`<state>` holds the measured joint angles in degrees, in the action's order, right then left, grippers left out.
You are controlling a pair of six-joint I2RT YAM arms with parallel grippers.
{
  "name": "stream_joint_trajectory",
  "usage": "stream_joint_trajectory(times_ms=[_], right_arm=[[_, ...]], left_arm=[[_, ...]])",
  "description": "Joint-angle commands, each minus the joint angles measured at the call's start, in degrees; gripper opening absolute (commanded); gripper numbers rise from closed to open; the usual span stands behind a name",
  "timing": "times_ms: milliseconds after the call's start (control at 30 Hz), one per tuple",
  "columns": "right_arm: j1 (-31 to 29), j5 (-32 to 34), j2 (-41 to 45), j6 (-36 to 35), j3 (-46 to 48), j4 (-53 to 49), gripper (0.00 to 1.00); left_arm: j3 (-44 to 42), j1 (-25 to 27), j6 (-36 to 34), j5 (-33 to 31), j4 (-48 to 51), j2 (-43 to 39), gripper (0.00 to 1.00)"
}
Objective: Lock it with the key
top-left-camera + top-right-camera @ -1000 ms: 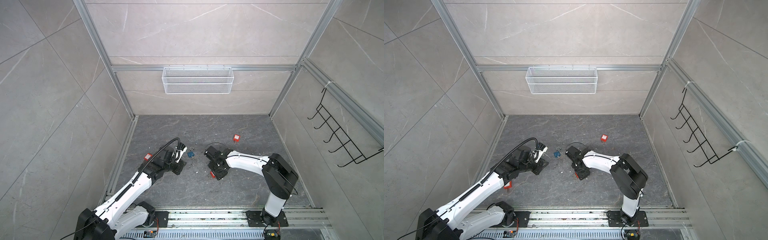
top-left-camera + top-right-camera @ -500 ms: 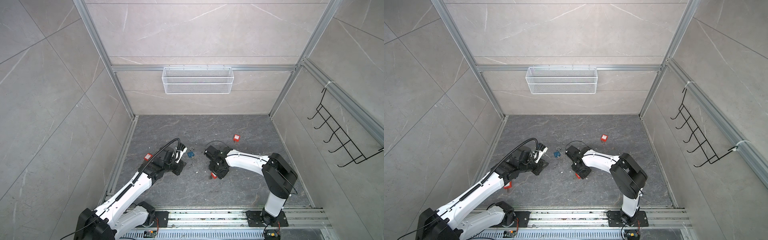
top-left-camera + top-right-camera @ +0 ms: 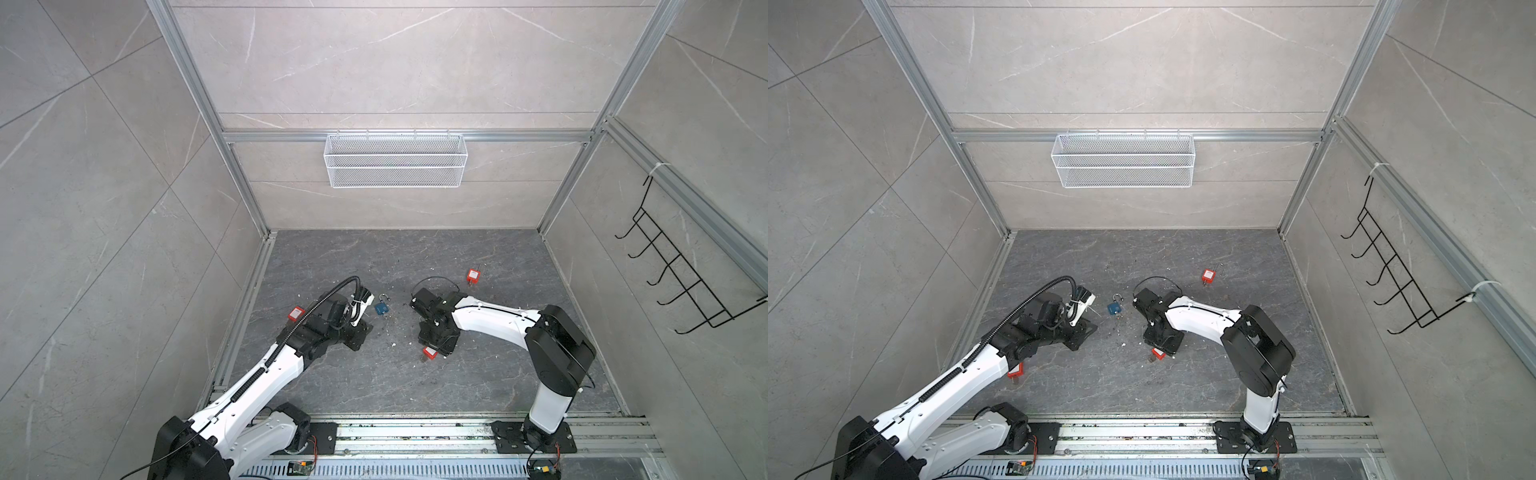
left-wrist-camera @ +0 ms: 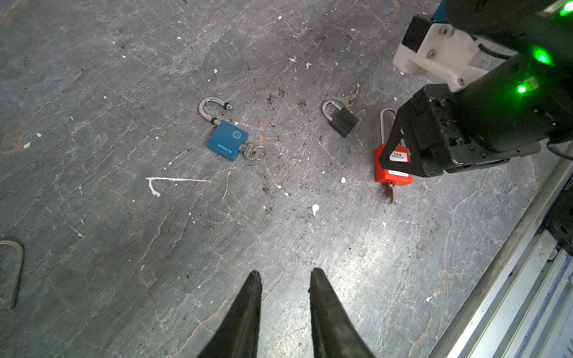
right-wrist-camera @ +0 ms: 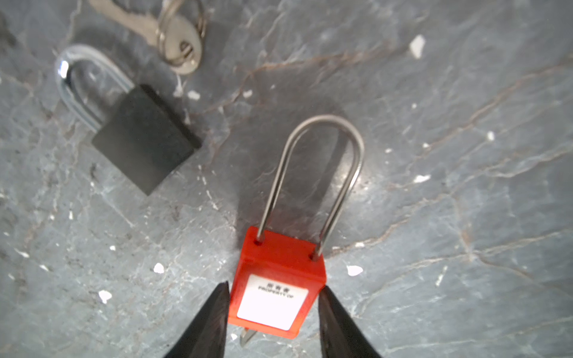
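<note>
- Clamping the red padlock (image 5: 276, 279) by its sides are the right fingers (image 5: 210, 322).
- Left fingers (image 4: 245, 316) stand apart, empty.
- Blue padlock (image 3: 381, 308) lies at 10 o'clock from the red padlock.

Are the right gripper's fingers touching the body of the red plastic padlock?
Touching. The right wrist view shows both black fingers of the right gripper pressed against opposite sides of the red plastic padlock, with no floor visible between.

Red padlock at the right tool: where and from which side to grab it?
Grip the red padlock by its body, across the narrow sides, from above: it lies flat, and the thin shackle and key offer little hold. The right tool sits there.
</note>
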<state>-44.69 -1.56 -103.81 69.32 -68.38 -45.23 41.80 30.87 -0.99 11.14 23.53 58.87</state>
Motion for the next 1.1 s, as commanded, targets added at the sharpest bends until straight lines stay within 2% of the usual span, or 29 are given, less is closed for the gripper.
stream_joint_trajectory(times_ms=[0,200,433,667,733,900,1067], right_arm=[[0.2,-1.1,-0.9,-6.4,-1.1,-2.7,0.48],[0.1,0.1,-2.3,-14.9,-3.1,-5.5,0.47],[0.1,-3.1,-0.6,-26.4,-0.1,-2.9,0.46],[0.3,0.9,0.9,-34.6,-0.7,-6.4,0.49],[0.2,1.5,1.1,-34.0,-1.0,-6.7,0.51],[0.1,-0.3,1.3,-25.4,-1.6,-5.6,0.59],[0.1,0.5,1.9,-18.7,-1.6,-5.0,0.6]], left_arm=[[0.0,0.2,1.2,1.4,-1.0,-0.3,0.3],[0.1,0.2,1.6,1.7,-1.1,-0.1,0.3],[0.2,0.3,1.9,2.2,-1.3,0.5,0.3],[0.4,0.3,2.0,2.5,-1.3,1.0,0.3],[0.4,0.3,2.1,2.6,-1.5,1.3,0.3],[0.6,0.2,2.3,2.6,-1.7,1.6,0.3],[0.2,0.4,2.3,2.6,-1.9,1.0,0.3]])
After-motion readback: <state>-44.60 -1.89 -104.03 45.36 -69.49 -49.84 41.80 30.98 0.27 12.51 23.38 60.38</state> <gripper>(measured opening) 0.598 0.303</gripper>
